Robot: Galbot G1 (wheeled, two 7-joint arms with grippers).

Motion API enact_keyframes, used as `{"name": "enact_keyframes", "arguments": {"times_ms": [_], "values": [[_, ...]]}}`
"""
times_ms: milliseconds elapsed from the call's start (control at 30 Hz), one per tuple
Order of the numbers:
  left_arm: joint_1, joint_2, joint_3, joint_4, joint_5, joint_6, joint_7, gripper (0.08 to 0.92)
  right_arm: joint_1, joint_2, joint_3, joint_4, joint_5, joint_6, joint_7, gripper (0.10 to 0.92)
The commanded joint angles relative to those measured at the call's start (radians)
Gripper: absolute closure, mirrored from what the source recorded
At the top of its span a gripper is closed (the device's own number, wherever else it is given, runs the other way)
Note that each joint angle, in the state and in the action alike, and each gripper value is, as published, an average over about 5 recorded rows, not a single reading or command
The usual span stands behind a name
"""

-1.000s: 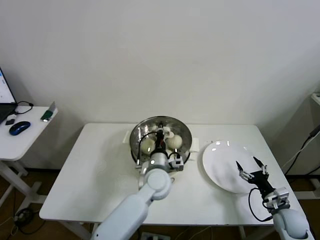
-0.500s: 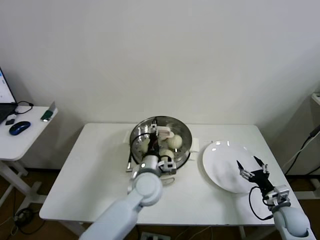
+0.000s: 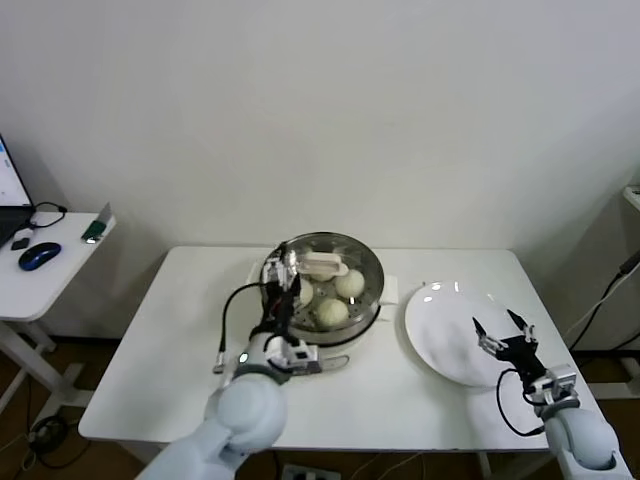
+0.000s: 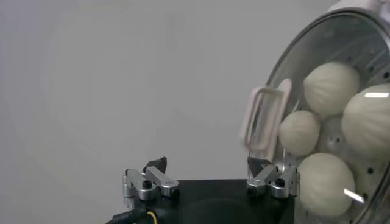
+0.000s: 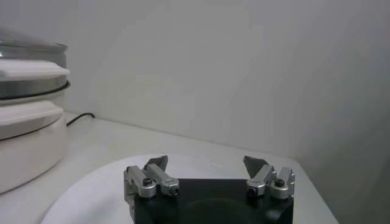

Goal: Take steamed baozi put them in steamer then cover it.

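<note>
The steamer [image 3: 322, 296] stands at the middle back of the table, with the glass cover [image 3: 345, 258] lying on it. The cover's cream handle [image 3: 325, 265] points up. Several pale baozi [image 3: 350, 283] show through the glass. In the left wrist view the cover's handle [image 4: 265, 117] and the baozi [image 4: 331, 88] lie just beyond the gripper. My left gripper [image 3: 284, 283] [image 4: 207, 167] hangs open at the steamer's left rim, holding nothing. My right gripper [image 3: 503, 335] [image 5: 207, 163] waits open above the white plate [image 3: 440, 310].
The bare white plate [image 5: 91, 189] lies right of the steamer [image 5: 24, 122]. A side desk at the far left carries a mouse [image 3: 38, 256] and a small green item [image 3: 95, 230]. A wall stands close behind the table.
My left gripper has opened, let go of the cover's handle and drawn back to the left of the steamer. The cover now rests on the steamer. The right arm has stayed put.
</note>
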Motion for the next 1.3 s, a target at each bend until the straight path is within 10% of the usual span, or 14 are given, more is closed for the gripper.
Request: {"name": "enact_keyframes", "arguments": {"times_ms": [33, 500, 1300], "values": [[0.277, 0.055, -0.402, -0.165, -0.699, -0.309, -0.274, 0.177, -0.008, 0.006, 0.001, 0.028, 0.000, -0.010, 0.001, 0.203], [0.506, -0.169, -0.777, 0.141, -1.215, -0.834, -0.249, 0.177, -0.039, 0.028, 0.001, 0.064, 0.005, 0.021, -0.017, 0.203], [0.520, -0.179, -0.740, 0.213, -1.187, -0.848, -0.188, 0.177, -0.043, 0.051, -0.001, 0.063, 0.026, 0.065, -0.018, 0.203]]}}
